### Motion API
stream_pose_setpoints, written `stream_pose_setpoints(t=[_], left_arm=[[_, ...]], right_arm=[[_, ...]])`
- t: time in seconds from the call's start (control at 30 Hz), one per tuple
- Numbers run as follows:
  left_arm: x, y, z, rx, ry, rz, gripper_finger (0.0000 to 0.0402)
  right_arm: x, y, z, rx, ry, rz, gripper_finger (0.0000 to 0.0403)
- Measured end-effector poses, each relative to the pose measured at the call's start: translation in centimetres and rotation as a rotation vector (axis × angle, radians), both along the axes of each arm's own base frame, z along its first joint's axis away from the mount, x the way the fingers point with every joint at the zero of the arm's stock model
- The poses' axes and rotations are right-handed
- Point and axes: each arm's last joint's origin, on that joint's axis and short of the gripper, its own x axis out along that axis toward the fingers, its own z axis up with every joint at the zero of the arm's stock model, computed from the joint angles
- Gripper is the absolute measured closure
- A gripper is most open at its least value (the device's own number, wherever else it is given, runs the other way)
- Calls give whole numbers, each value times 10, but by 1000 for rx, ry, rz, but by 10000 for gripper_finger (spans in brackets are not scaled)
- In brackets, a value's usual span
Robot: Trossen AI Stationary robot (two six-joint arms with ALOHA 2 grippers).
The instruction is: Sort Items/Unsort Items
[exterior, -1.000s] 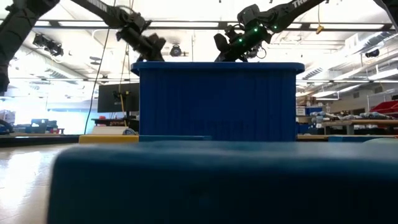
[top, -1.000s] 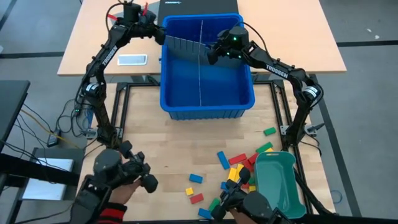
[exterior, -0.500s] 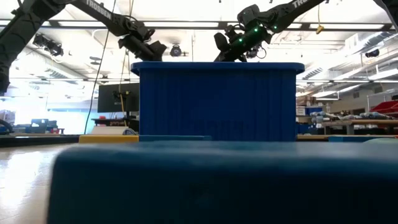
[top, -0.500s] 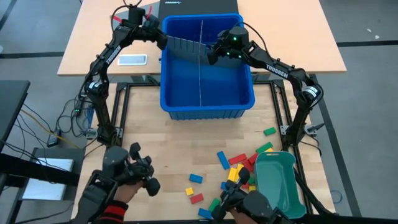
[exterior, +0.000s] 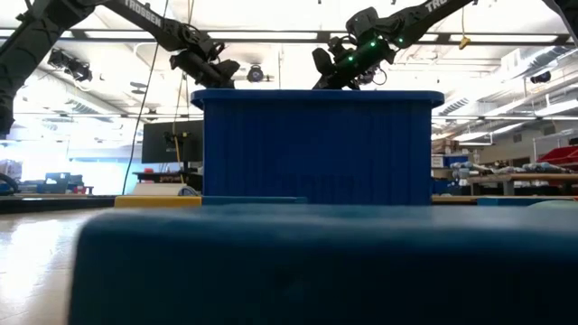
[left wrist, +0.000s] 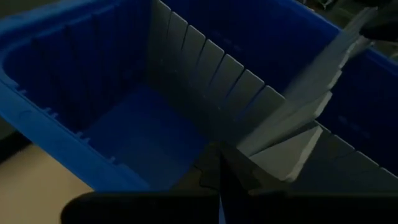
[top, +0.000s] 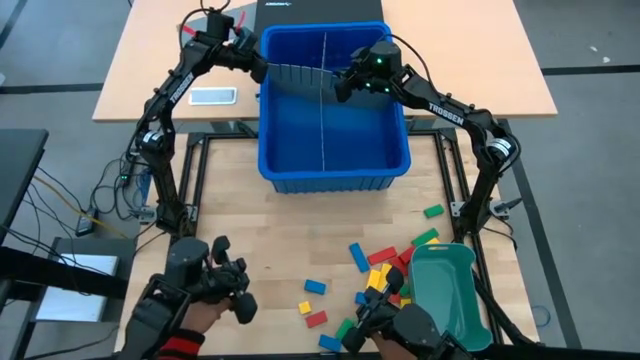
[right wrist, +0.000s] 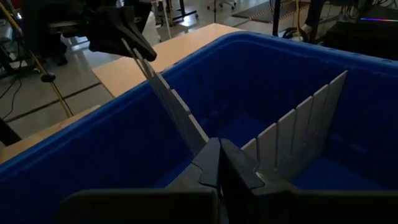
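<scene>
Blocks (top: 385, 268) lie scattered on the tabletop (top: 270, 240) at 5 o'clock. Left pincer (top: 262, 68) and right pincer (top: 343, 82) each clamp the grey divider (top: 300, 73) in the blue bin (top: 335, 170).

A robotics lab or workshop: long ceiling lights (exterior: 271, 34), a monitor (exterior: 167, 140) at nine o'clock, cluttered benches (exterior: 506, 179) at three o'clock, cables (top: 60, 205) on the floor.

"TROSSEN" in white capitals along left arm link (top: 177, 86); same "TROSSEN" along right arm link (top: 443, 109); partial white lettering on both arms in low view, cut off by frame edge; no other legible text, label or number
</scene>
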Motion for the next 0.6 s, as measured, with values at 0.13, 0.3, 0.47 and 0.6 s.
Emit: stream_pose_setpoints(t=[0.13, 0.3, 0.47, 0.6], left_arm=[[2, -3, 13, 25, -15, -14, 400], [6, -8, 26, 50, -44, -46, 400], [10, -12, 26, 32, -34, -59, 400], [11, -12, 27, 46, -13, -21, 392]], right_arm=[[0, 0, 0, -1, 0, 0, 397], [0, 0, 0, -4, 2, 0, 400], [-1, -1, 0, -5, 3, -1, 398], [-1, -1, 0, -3, 0, 10, 390]])
